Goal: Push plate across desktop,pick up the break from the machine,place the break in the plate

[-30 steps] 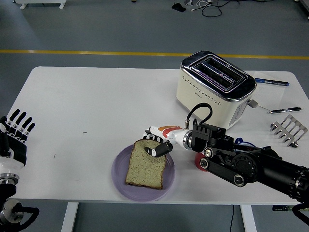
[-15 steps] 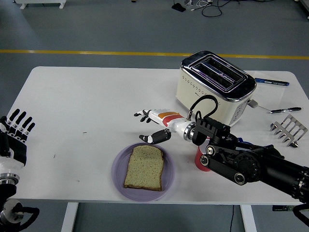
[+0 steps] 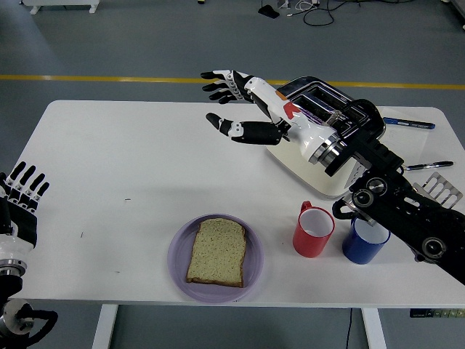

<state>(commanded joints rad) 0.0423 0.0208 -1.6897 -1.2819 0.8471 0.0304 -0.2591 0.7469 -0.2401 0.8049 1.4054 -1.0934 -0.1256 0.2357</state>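
High above table, right hand (image 3: 243,109) spread.

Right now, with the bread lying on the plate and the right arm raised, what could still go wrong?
1. The right hand hangs open above the table, and its forearm passes over the toaster; a low withdrawal might bump it.
2. The red mug and blue mug stand just beside the right arm; pulling back could tip them.
3. The purple plate with the bread sits near the table's front edge, so a nudge might slide it off.
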